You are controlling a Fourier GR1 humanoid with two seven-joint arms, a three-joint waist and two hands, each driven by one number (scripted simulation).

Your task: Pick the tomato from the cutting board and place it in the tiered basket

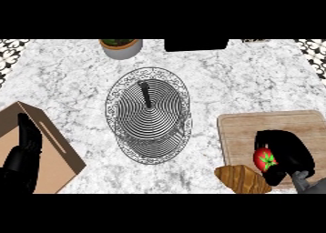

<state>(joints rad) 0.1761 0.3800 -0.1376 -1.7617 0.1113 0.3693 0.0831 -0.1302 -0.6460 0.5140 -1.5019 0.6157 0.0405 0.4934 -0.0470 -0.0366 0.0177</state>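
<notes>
While over cutting board (273, 125), right hand (287, 152) curls around tomato (264, 159).

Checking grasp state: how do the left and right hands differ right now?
The right hand is curled round the tomato over the cutting board; the left hand holds nothing. The left hand's fingers are straight, resting at the view's left edge over the cardboard box; the right hand's are bent. Both are black.
</notes>
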